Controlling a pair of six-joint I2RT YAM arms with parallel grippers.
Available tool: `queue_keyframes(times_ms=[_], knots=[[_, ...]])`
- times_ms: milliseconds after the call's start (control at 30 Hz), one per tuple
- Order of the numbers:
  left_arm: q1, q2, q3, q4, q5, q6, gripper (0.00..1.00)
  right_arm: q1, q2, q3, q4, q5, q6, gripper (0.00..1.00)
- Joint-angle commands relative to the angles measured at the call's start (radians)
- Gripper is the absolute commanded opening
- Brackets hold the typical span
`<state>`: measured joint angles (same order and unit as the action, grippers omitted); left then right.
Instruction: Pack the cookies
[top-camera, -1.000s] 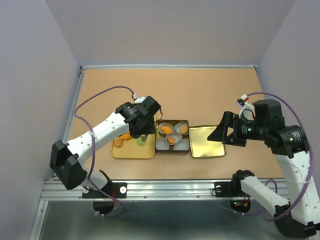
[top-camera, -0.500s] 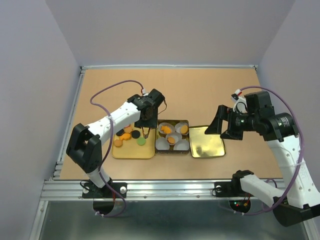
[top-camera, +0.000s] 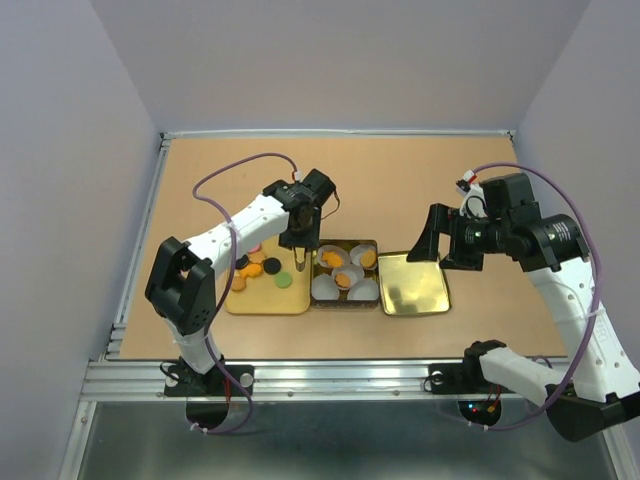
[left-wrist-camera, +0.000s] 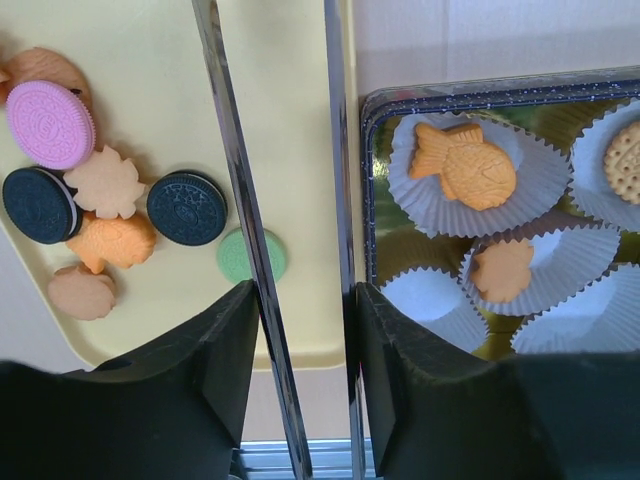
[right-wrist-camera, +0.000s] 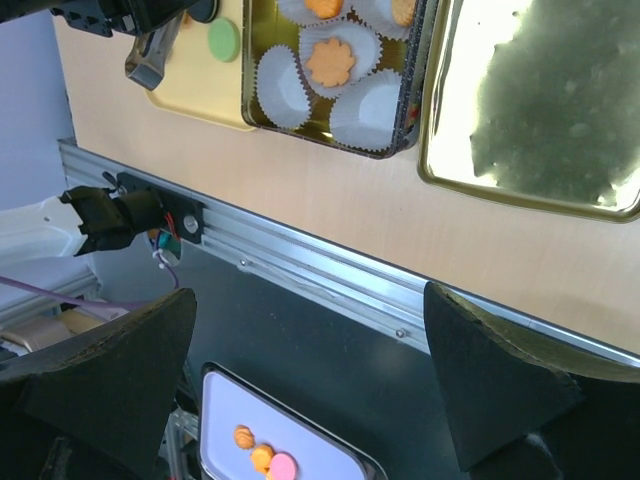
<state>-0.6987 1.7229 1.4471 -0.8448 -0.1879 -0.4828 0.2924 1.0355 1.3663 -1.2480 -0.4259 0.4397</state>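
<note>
Left tool (top-camera: 300, 265) parted; three cookies (left-wrist-camera: 465, 165) in five cups (left-wrist-camera: 425, 300).

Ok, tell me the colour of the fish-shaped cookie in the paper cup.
Golden orange; the fish-shaped cookie shows best in the left wrist view.

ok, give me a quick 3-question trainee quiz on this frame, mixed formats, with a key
1. True or false: the green cookie lies inside the tin.
2. What does the right gripper hold? A) a cookie B) the gold lid C) nothing
3. How many of the paper cups in the tin are empty?

Key
1. False: it lies on the yellow tray.
2. C: its jaws stand wide apart with nothing between them.
3. Two.
</note>
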Motion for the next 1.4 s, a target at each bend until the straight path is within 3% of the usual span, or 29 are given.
queue_keyframes(times_ms=[0, 333, 600, 700, 1000, 1367], knots=[[0.005, -0.034, 0.044, -0.013, 0.002, 0.007, 0.5, 0.02, -0.012, 0.066, 0.039, 0.024, -0.021, 1.0], [0.005, -0.111, 0.165, -0.164, -0.022, -0.022, 0.38, 0.036, -0.029, 0.068, 0.042, -0.014, -0.013, 1.0], [-0.045, -0.255, 0.21, -0.246, -0.01, -0.088, 0.35, 0.048, -0.055, 0.053, 0.045, -0.053, -0.001, 1.0], [-0.093, -0.31, 0.173, -0.238, 0.013, -0.108, 0.32, 0.047, -0.068, 0.037, 0.045, -0.063, 0.004, 1.0], [-0.379, -0.373, 0.069, -0.131, 0.044, -0.209, 0.31, 0.047, -0.1, 0.002, 0.016, -0.074, 0.022, 1.0], [-0.576, -0.253, 0.079, -0.088, 0.047, -0.272, 0.29, 0.048, -0.17, -0.024, -0.016, -0.082, 0.057, 1.0]])
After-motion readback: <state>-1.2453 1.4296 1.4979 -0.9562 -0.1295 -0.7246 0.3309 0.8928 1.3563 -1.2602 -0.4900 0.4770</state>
